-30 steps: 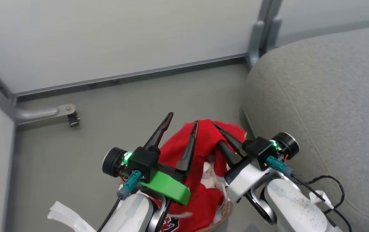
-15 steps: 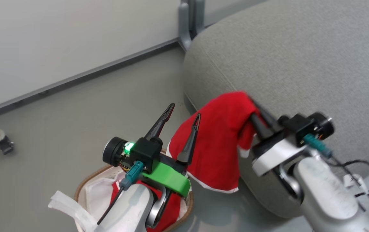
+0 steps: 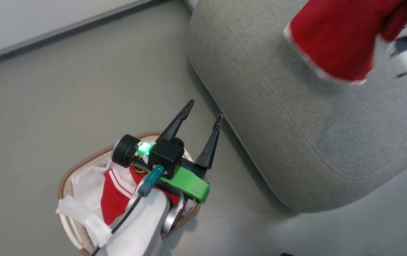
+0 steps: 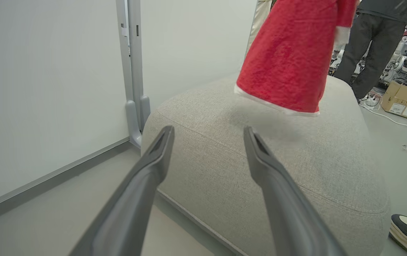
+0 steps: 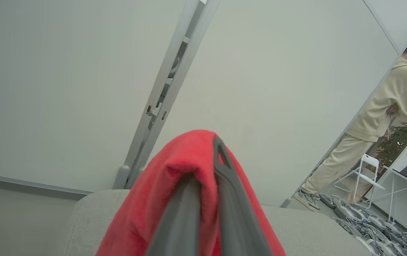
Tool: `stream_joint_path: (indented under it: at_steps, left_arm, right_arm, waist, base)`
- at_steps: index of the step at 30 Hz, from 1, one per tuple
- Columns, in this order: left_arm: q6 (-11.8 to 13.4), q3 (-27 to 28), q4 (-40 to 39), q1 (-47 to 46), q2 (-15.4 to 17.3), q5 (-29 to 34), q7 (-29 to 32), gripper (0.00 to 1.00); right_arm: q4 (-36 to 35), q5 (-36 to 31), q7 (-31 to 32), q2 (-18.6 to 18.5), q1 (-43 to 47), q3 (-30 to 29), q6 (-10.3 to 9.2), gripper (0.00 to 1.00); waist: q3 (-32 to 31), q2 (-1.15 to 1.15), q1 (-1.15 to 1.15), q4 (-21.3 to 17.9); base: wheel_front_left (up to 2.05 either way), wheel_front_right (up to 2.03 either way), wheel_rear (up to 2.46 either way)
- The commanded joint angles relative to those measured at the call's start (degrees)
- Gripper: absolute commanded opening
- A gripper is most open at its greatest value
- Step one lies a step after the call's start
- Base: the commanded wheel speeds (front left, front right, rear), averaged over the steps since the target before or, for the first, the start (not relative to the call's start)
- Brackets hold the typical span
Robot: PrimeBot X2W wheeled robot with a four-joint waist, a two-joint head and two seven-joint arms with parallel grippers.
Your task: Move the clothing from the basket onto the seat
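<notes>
**A:** Where is the clothing now?

**B:** One red garment (image 3: 331, 39) hangs at the upper right of the head view, over the grey seat (image 3: 295, 142). In the left wrist view its hem looks just clear of the cushion. The right hand (image 5: 204, 158) is pinched together on the top fold, with cloth draped over one finger.

**A:** How should it be set down well?

**B:** I'd bring it further in from the seat's rounded edge and lower it until the hem rests on the cushion. Then part the fingers and lift straight up. The cloth wraps one finger, so it may snag and drag along.

**A:** And the other hand?

**B:** The left hand (image 3: 205, 109) hovers at lower centre, above the basket (image 3: 82, 161), with its fingers apart and holding nothing.

**A:** The count?

**B:** One seat, one basket and two hands. One garment is in the air. More red cloth (image 3: 112, 195) lies in the basket beside the white liner (image 3: 82, 185). That is at least one garment, and I can't tell whether there are more.
</notes>
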Motion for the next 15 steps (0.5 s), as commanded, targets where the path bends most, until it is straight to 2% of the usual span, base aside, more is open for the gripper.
stream_joint_path:
  at_steps: [1,8,15]
  left_arm:
    - [0.0,0.1,0.1,-1.6,0.3,0.6,-0.1,1.0]
    - [0.1,-1.1,-0.4,-5.1,0.3,1.0,-0.1,1.0]
    - [1.6,-3.0,-1.5,-7.9,0.3,0.8,-0.1,1.0]
  right_arm:
    - [1.0,-0.5,-0.1,-0.9,-2.0,-0.8,-0.08,0.0]
    - [9.1,-3.8,-0.1,-5.5,-12.0,-6.9,-0.08,0.0]
    - [19.6,-8.2,-0.1,-7.3,-18.1,-15.6,-0.08,0.0]
  waist:
    - [5.4,0.0,0.0,3.4]
    - [12.5,0.0,0.0,8.5]
    - [17.4,0.0,0.0,13.3]
  base:
    - [0.0,0.0,0.0]
    - [0.0,0.0,0.0]
    - [0.0,0.0,0.0]
